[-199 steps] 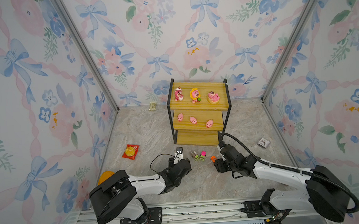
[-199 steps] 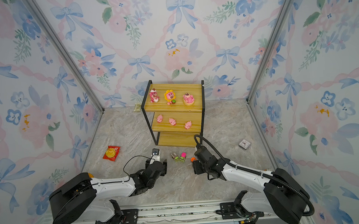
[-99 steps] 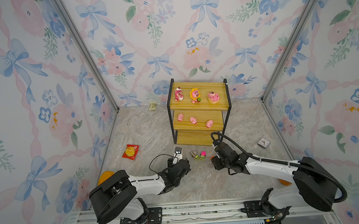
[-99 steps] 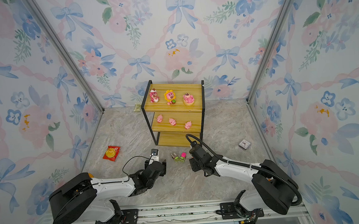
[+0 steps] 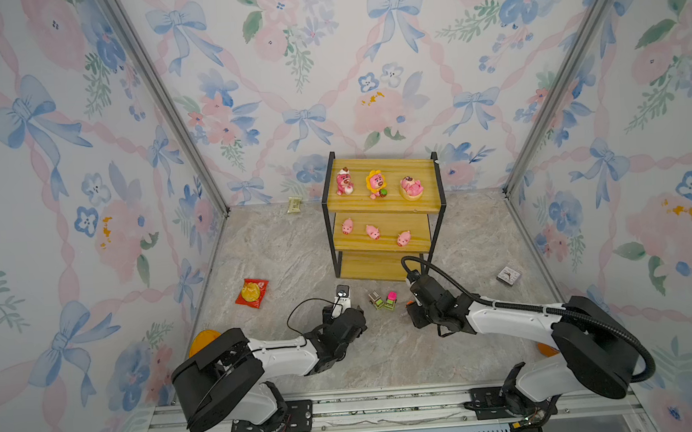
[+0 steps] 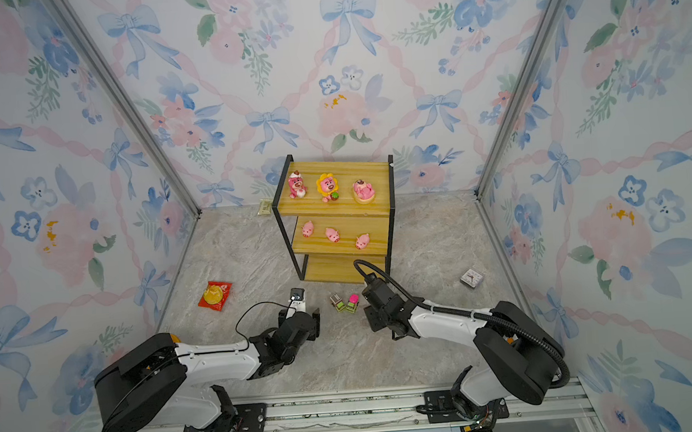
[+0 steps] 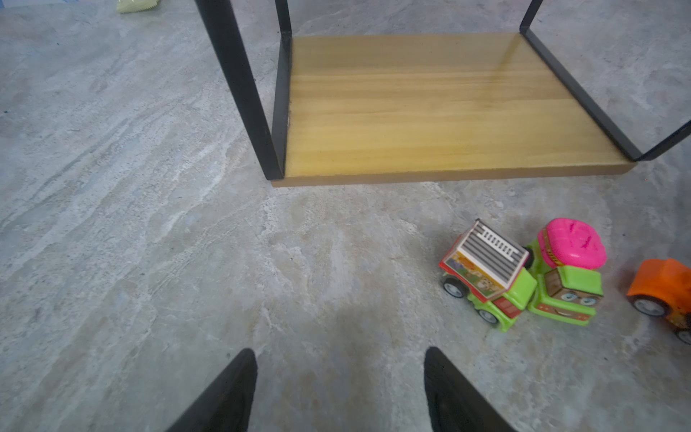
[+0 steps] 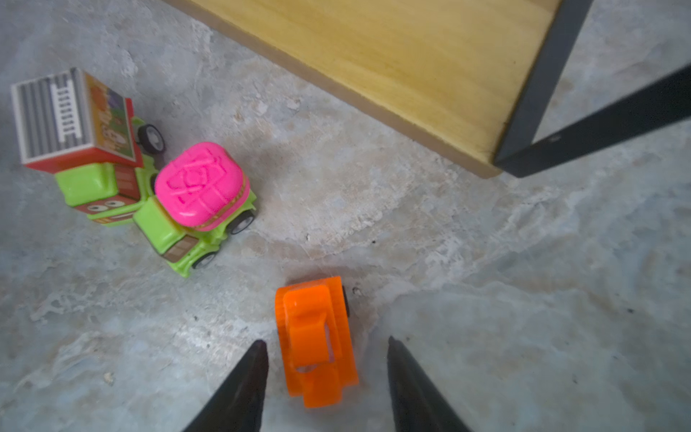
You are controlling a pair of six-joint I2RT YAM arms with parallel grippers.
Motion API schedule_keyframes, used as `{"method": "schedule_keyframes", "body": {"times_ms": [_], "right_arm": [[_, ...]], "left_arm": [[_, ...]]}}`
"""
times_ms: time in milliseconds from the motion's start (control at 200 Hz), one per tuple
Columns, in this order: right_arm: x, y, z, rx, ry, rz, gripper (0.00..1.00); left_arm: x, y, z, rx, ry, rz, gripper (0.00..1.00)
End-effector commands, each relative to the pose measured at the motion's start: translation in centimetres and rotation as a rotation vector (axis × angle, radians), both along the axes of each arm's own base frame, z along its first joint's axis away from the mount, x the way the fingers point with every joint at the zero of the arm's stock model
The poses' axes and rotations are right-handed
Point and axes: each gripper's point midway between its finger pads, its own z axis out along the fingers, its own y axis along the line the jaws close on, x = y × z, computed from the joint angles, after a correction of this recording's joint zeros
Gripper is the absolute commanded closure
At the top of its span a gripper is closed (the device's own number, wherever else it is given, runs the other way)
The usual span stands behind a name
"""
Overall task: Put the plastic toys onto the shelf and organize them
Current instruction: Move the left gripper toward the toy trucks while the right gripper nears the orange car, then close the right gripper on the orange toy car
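Note:
The shelf (image 5: 382, 208) stands at the back middle, with three pink bears (image 5: 376, 183) on its top board and three pink pigs (image 5: 372, 232) on the middle board. Its lowest board (image 7: 430, 104) is bare. On the floor in front lie a grey-roofed green car (image 7: 486, 273), a pink-green car (image 8: 198, 194) touching it, and an orange car (image 8: 318, 336). My right gripper (image 8: 325, 341) is open and straddles the orange car, with a gap on each side. Further left, my left gripper (image 7: 339, 351) is open over bare floor, holding nothing.
A red snack packet (image 5: 251, 292) lies at the left and a small square clock (image 5: 509, 274) at the right. A pale packet (image 5: 294, 204) sits by the back wall. An orange lid (image 5: 201, 339) shows behind the left arm. Walls close in three sides.
The right arm has shifted and turned a little, and its jaws have narrowed around the orange car. The left arm has barely moved.

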Motion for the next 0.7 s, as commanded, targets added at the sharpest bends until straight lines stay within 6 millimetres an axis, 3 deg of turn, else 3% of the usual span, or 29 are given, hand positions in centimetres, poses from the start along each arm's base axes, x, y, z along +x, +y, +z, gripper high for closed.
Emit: {"method": "schedule_keyframes", "body": {"times_ms": [0, 380, 695], "right_arm": [[0.36, 1.14, 0.22, 0.016, -0.006, 0.021, 0.47], [0.17, 1.63, -0.7, 0.03, 0.018, 0.031, 0.6], [0.01, 1.63, -0.22, 0.078, -0.007, 0.027, 0.69]], "left_arm": [[-0.09, 0.41, -0.68, -0.001, 0.014, 0.011, 0.29], [-0.03, 0.22, -0.69, -0.004, 0.016, 0.008, 0.28], [-0.06, 0.26, -0.83, -0.002, 0.019, 0.01, 0.28]]}}
